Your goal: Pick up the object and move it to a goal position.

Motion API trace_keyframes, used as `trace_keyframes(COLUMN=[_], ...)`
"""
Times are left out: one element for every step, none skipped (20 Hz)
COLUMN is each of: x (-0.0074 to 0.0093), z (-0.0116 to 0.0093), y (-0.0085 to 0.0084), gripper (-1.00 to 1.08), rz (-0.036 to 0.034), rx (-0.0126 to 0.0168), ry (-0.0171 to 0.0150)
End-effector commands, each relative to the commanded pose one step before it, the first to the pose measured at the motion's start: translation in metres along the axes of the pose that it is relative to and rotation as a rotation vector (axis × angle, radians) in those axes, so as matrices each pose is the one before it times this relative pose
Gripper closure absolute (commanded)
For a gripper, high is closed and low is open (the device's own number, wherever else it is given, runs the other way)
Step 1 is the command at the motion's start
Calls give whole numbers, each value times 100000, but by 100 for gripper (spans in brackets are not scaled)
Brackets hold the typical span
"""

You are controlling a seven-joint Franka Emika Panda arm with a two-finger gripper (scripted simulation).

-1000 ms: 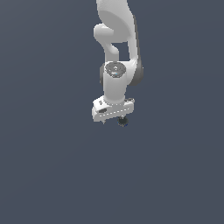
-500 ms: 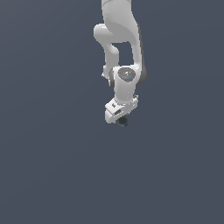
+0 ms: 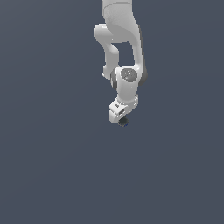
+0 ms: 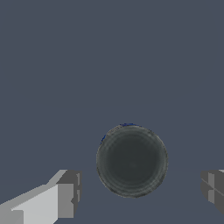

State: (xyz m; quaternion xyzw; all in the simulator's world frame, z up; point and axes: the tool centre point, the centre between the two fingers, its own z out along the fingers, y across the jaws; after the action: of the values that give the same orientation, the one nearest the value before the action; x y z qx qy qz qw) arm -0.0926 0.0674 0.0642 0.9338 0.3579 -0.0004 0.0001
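Note:
The object (image 4: 131, 161) is a small round can seen end-on, dark with a thin blue sliver at its edge. In the wrist view it sits between my two fingers, with a gap on either side. My gripper (image 4: 141, 190) is open around it, one grey fingertip (image 4: 66, 199) on one side and the other (image 4: 212, 186) on the opposite side, neither touching. In the exterior view the white hand points down, and the gripper (image 3: 123, 121) hangs right over the object (image 3: 124, 124), which peeks out below it as a blackish speck with blue.
The white arm (image 3: 120, 39) comes down from the top of the exterior view. A plain dark grey surface (image 3: 52, 166) lies all around, and no other items show.
The wrist has turned and the forearm has swung toward the exterior view's right. The hand stays over the object, which has not moved.

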Motion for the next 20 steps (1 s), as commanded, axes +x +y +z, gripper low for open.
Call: trace_keyframes(x=[-10,-11,5,-20,5,-28,-2,-13,-12,-5,3,-11,15,-1,1,22,2,1,0,0], z=[100,148,206,265,321,379,432,486,523,474,412,356,293,241,186,125,79,26,0,0], y=[21,2,-27,4,-37,6,-35,-21,-18,-17,-16,15,-15,14,12,-20,6,2,0,0], gripper=[-92,-92,-92,-92,-92,-92,-92,-92,-92,-92,-92,-92,-92,-92,-92,-92,-92,-92,108,108], rz=[23,0,-69,0,-97,0,-97,-69,-69,-69,-69,0,-69,0,0,-67,0,0,0,0], rx=[-21,0,1,0,3,0,4,3,2,1,-1,0,-7,0,0,-17,0,0,0,0], ry=[16,0,3,0,6,0,7,6,6,6,6,0,5,0,0,4,0,0,0,0])
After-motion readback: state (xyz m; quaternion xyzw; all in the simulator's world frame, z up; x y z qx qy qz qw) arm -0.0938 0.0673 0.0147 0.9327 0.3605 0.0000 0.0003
